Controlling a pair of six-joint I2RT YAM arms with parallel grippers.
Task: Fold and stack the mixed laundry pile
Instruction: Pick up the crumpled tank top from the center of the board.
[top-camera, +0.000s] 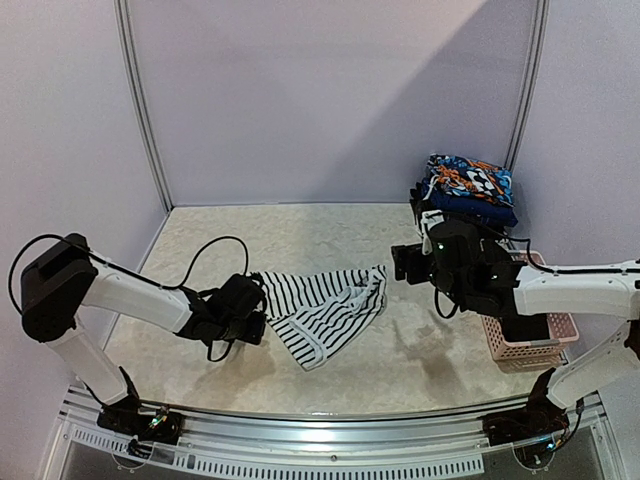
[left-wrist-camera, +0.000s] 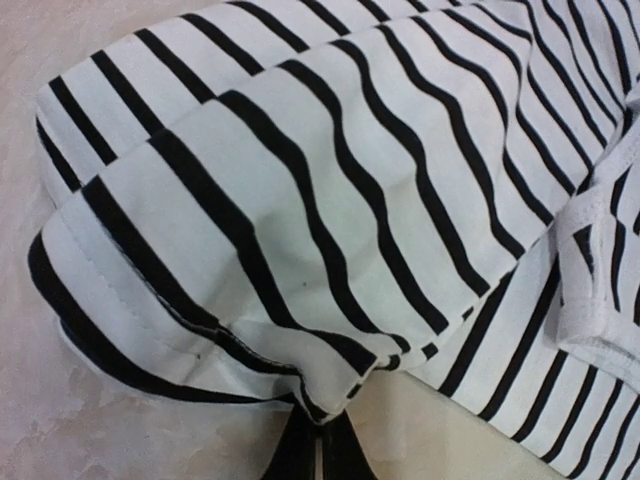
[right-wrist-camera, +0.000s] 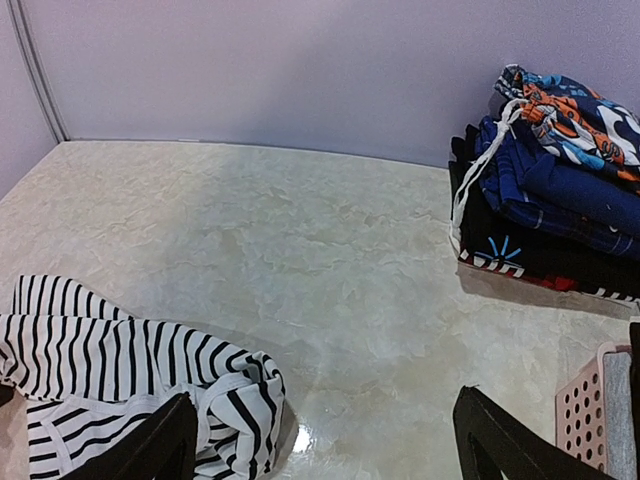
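Left wrist view shows my left gripper (left-wrist-camera: 318, 445) pinching the edge of the striped garment (left-wrist-camera: 330, 200) so I can fold it, while my right gripper (right-wrist-camera: 325, 440) hangs wide open.

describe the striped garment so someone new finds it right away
Look at the pale table, near its middle. The striped garment lies there crumpled, its left edge at the left gripper. It alone has black-and-white stripes; the folded stack at back right is blue and patterned.
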